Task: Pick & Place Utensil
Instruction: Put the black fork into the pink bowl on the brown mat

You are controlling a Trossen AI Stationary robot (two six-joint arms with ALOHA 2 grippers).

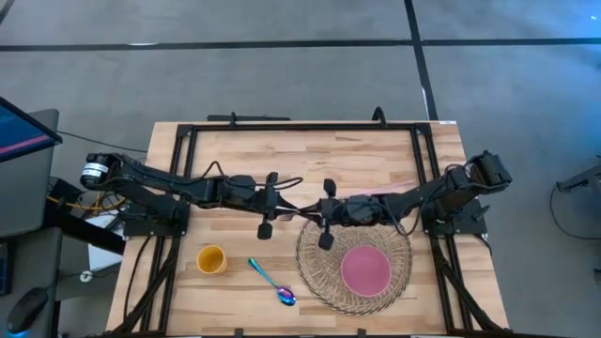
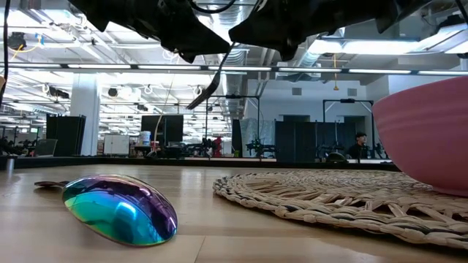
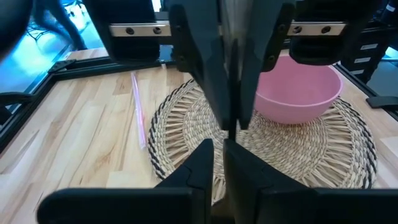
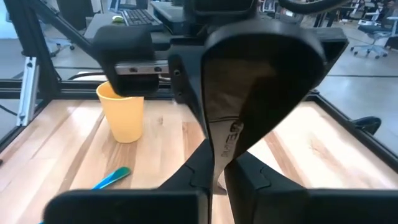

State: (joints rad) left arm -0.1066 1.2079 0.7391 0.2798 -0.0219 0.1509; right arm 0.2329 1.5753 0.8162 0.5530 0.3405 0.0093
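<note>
The utensil is a spoon (image 1: 272, 283) with an iridescent bowl (image 2: 121, 208) and a blue handle (image 4: 112, 177). It lies flat on the wooden table near the near edge, between a yellow cup (image 1: 210, 259) and a round woven mat (image 1: 315, 258). No gripper touches it. My left gripper (image 1: 293, 207) and my right gripper (image 1: 308, 210) hang in the air over the table's middle. They point at each other almost tip to tip, above the mat's far left rim. Both are shut, as the wrist views show (image 3: 219, 158) (image 4: 214, 177).
A pink bowl (image 1: 364, 269) stands on the woven mat (image 3: 186, 124) in the near right part of the table. The yellow cup (image 4: 123, 112) stands upright at the near left. A black frame (image 1: 300, 125) runs along the table's far edge and down both sides. Bare wood lies beyond the arms.
</note>
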